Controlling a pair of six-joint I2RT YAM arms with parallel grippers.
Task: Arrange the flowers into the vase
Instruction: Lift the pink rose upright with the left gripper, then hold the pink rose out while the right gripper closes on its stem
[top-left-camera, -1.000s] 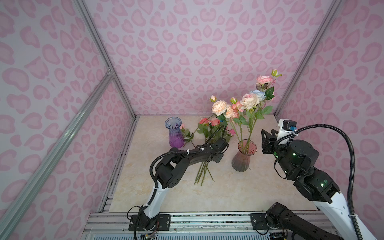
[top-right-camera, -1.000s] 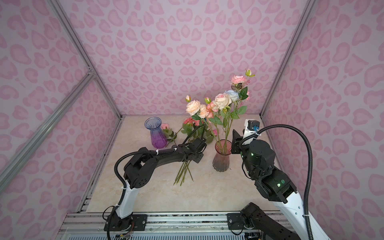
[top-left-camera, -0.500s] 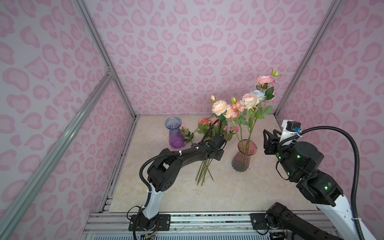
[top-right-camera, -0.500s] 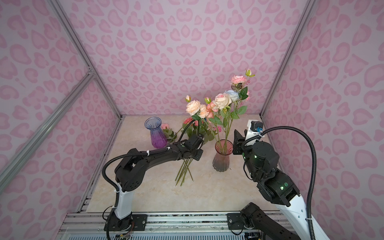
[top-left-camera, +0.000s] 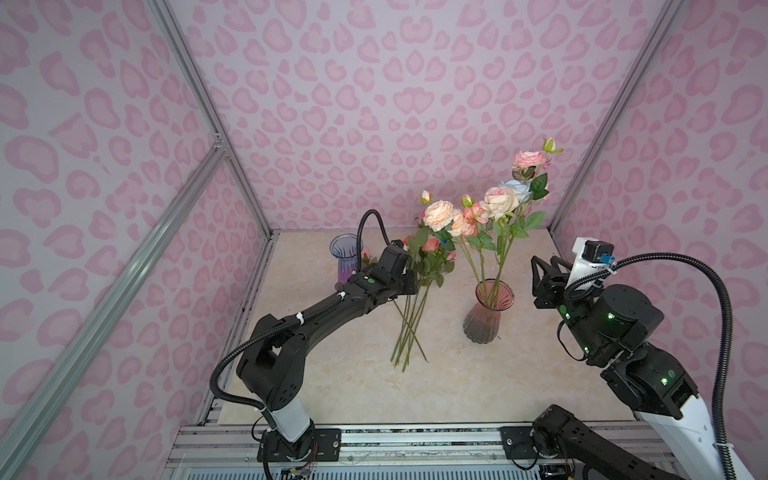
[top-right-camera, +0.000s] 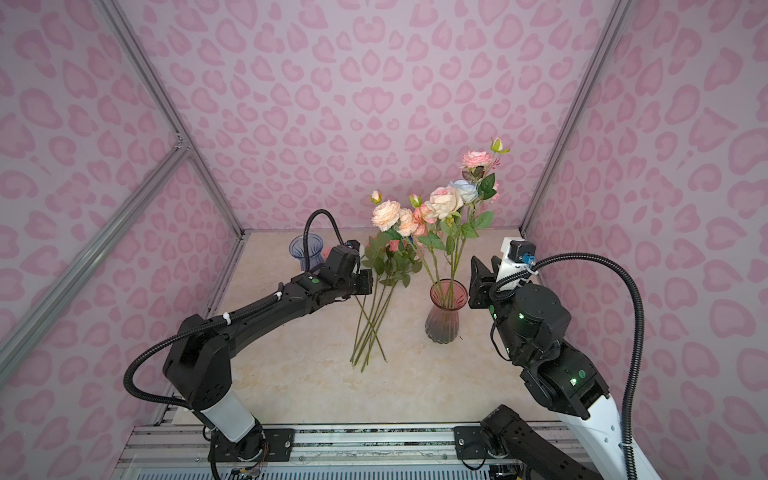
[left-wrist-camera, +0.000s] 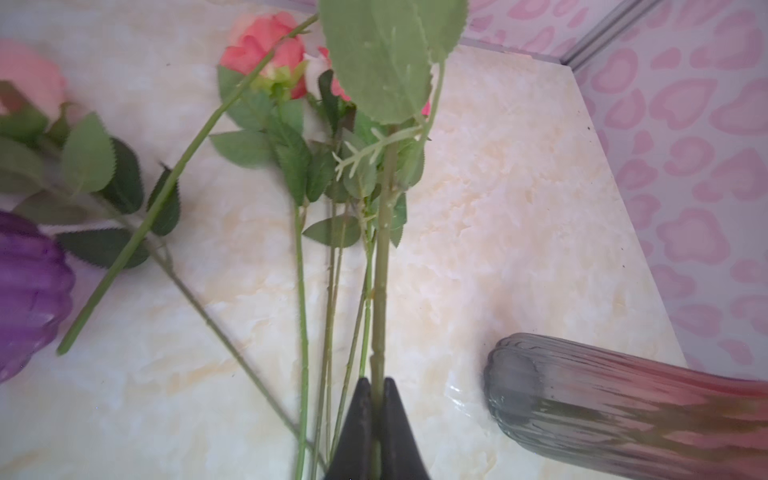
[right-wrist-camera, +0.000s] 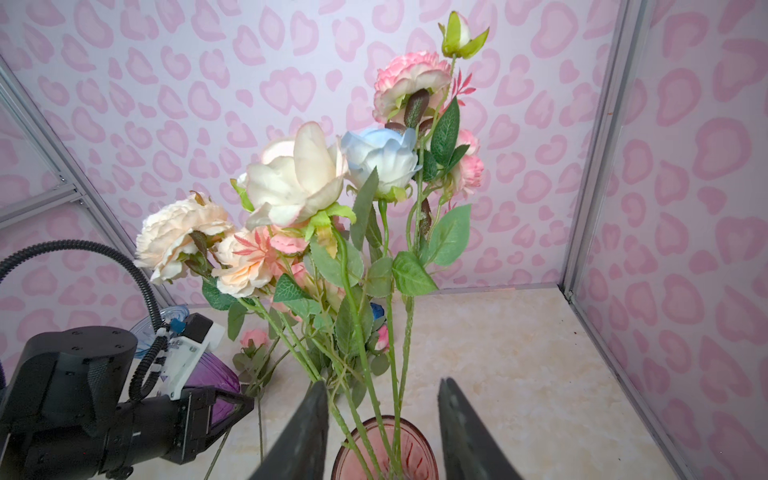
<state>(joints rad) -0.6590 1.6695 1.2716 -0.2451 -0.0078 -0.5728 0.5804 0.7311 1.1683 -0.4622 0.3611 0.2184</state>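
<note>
Pink glass vase: upright on the tabletop, right of centre. Several long-stemmed flowers already stand in it, with peach, cream, pale blue and pink heads fanning out well above the rim.
Purple vase: upright at the back left. It looks empty from where I stand.
Loose bunch: more roses lie on the tabletop between the two vases, stems crossing, heads toward the back wall and cut ends toward the front.
Left jaws: pressed together on one thick stem, low on its length. The thinner stems just beside it are not pinched.
Right jaws: spread and holding nothing, hanging just to the right of the pink vase and pointed at its stems.
Step in hand: singling one flower out of the bunch, I'd say. The grip is made, and the lift is not yet done.
Next move: raise that stem clear of its leafy neighbours, turn the cut end down, and thread it into the pink vase among the stems already there.
Risk: the mouth is narrow and crowded, so a careless nudge could tip the glass.
</note>
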